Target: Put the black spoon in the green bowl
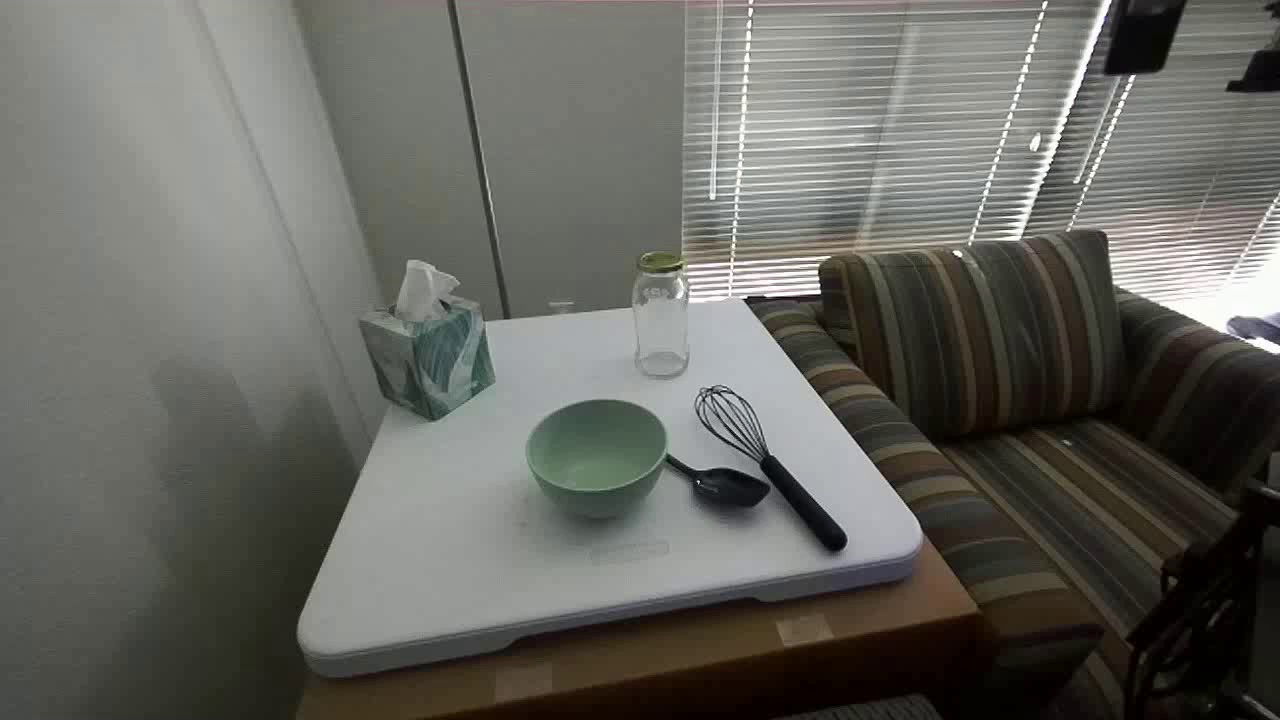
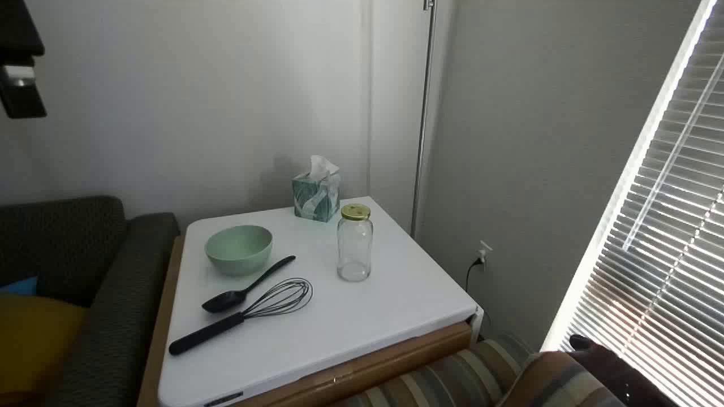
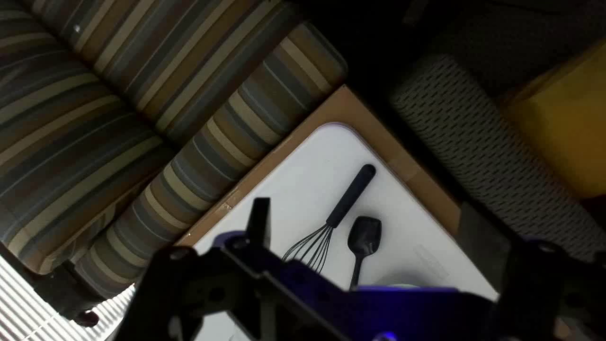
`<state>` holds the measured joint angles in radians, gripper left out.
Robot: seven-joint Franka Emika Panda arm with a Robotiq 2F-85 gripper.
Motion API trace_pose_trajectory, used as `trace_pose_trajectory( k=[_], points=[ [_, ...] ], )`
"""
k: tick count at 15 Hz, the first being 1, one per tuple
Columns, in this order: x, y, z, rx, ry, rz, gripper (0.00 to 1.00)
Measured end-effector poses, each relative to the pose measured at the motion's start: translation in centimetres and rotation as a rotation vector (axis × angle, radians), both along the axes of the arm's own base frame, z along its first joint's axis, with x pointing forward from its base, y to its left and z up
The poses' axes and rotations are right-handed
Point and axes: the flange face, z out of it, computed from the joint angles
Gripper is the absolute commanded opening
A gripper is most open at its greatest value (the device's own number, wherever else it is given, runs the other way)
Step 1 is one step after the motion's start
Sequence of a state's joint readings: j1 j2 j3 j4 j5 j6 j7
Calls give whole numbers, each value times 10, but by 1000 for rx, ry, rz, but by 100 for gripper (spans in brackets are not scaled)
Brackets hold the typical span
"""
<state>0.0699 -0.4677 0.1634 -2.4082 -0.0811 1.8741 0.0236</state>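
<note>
The black spoon [image 1: 732, 488] lies flat on the white table in both exterior views [image 2: 225, 301]. Its scoop points to the table's near corner and its handle runs beside the green bowl [image 1: 598, 500]. The bowl stands upright, and its inside looks empty [image 2: 240, 261]. In the wrist view the spoon [image 3: 364, 234] shows between the fingers, well below them, with its handle end hidden. Only a sliver of the bowl [image 3: 402, 285] shows there. My gripper [image 3: 371, 229] is open and empty, high above the table. Parts of it show at the edges of both exterior views.
A black whisk [image 1: 800, 500] lies close beside the spoon. A clear jar with a gold lid [image 1: 661, 325] and a tissue box [image 1: 435, 355] stand farther back on the white table [image 1: 430, 590]. A striped armchair [image 1: 1000, 340] adjoins one side, and a wall another.
</note>
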Motion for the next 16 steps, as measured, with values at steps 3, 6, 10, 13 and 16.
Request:
trace_pose_trajectory(
  k=[3, 6, 10, 13, 16],
  points=[
    [0, 0, 0, 0, 1, 0, 100],
    [0, 0, 0, 0, 1, 0, 100],
    [0, 0, 0, 0, 1, 0, 100],
    [0, 0, 0, 0, 1, 0, 100],
    [1, -6, 3, -31, -10, 11, 100]
  ],
)
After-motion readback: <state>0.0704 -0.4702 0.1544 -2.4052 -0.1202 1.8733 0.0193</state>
